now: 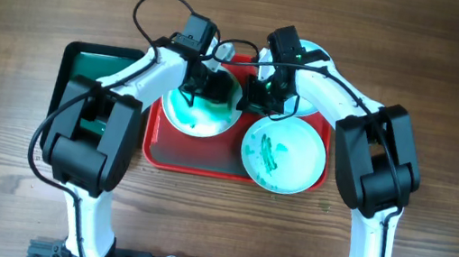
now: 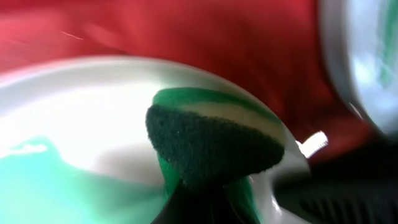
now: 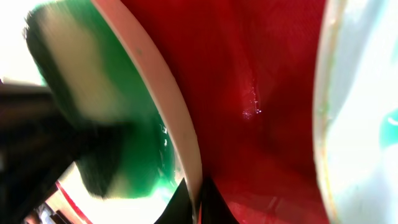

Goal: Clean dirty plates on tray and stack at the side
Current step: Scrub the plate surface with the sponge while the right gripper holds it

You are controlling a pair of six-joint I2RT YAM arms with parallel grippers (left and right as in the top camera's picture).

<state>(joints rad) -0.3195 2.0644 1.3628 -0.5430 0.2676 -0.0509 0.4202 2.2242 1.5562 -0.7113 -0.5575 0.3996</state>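
Closest to me, in the near right corner of the red tray (image 1: 189,152), sits a white plate (image 1: 284,159). It has green streaks across its middle, and its edge reaches out over the tray's near rim.

Next back on the tray's left side is another white plate (image 1: 197,120), with a wet green smear over much of its face. Both arms meet here. The left gripper (image 1: 207,85) is clamped on a dark green sponge (image 2: 211,146), and my left wrist view shows the sponge pressed down on the white plate, with green wash pooled beside it. The right gripper (image 1: 258,95) is on the plate's right edge. In the right wrist view its fingers (image 3: 214,208) are pinching the pale rim (image 3: 168,106), with bare red tray just beyond and the nearer plate's rim at the right of the frame.

Furthest out, at the tray's far right, a third plate (image 1: 316,50) pokes out from under the right arm. It's mostly hidden, so I can't tell whether it is smeared.

To the left of the red tray, a smaller dark green tray (image 1: 84,66) lies on the wooden table (image 1: 18,15). The left arm covers most of it, so I can't see its contents.

My count is three plates, two trays and one sponge.
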